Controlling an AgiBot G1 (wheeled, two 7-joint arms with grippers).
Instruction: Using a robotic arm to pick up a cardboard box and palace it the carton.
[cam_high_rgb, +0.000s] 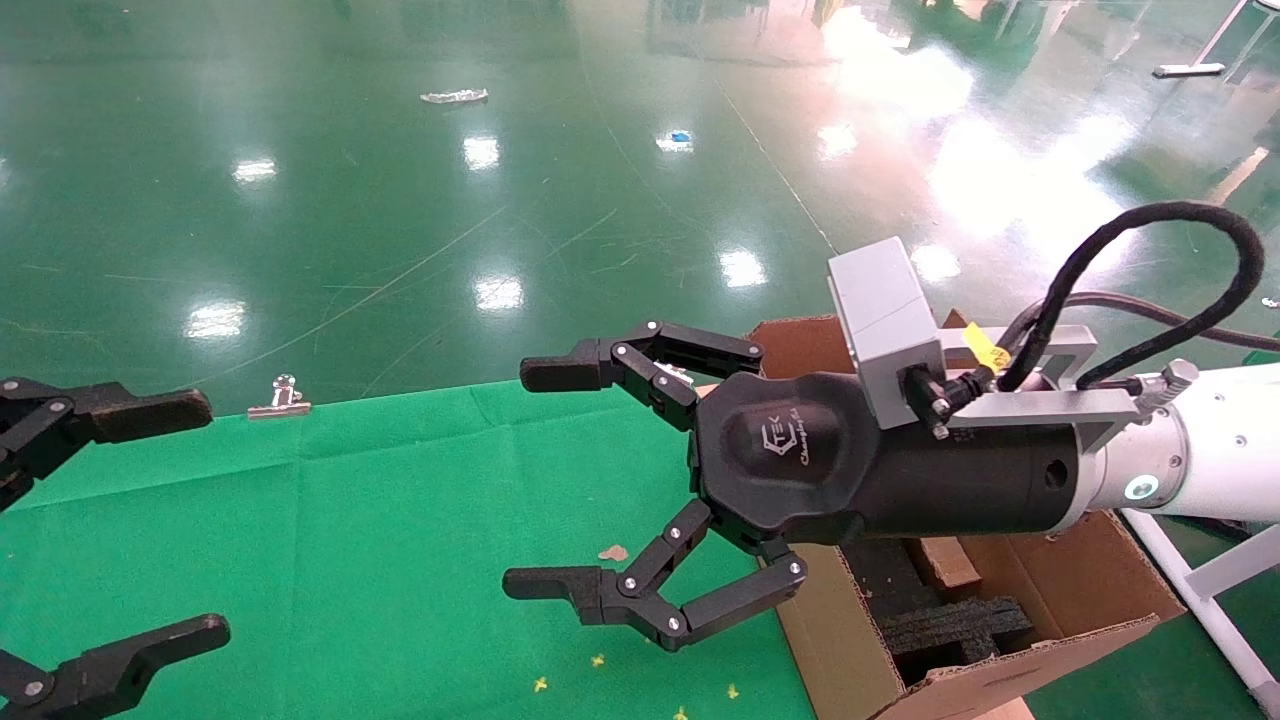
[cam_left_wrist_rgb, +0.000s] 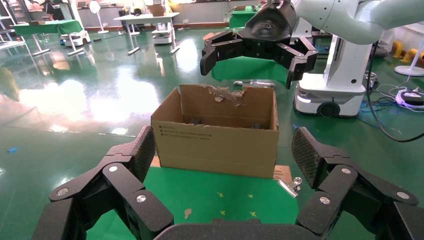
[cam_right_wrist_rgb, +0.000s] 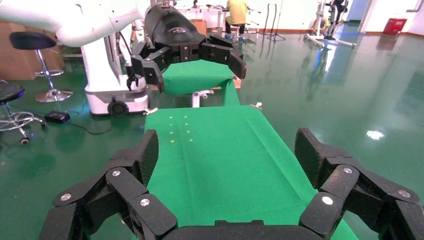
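My right gripper (cam_high_rgb: 521, 478), black on the white robotic arm (cam_high_rgb: 1210, 450), hovers open and empty above the green cloth, just left of the carton (cam_high_rgb: 830, 640). The carton is tan, with upright flaps, one torn, and black foam (cam_high_rgb: 950, 620) inside. A small brown cardboard block (cam_high_rgb: 945, 563), apparently the cardboard box, lies inside the carton beside the foam. The left wrist view shows the carton (cam_left_wrist_rgb: 215, 145) with the right gripper (cam_left_wrist_rgb: 248, 70) above it. My left gripper (cam_high_rgb: 207, 518) is open and empty at the cloth's left edge. In their own wrist views both the left gripper (cam_left_wrist_rgb: 222, 145) and the right gripper (cam_right_wrist_rgb: 227, 150) hold nothing.
A green cloth (cam_high_rgb: 350, 540) covers the table, with small yellow marks and a brown scrap (cam_high_rgb: 612, 552). A metal binder clip (cam_high_rgb: 280, 398) sits on its far edge. A flat cardboard piece (cam_left_wrist_rgb: 283, 173) lies beside the carton. Glossy green floor surrounds the table.
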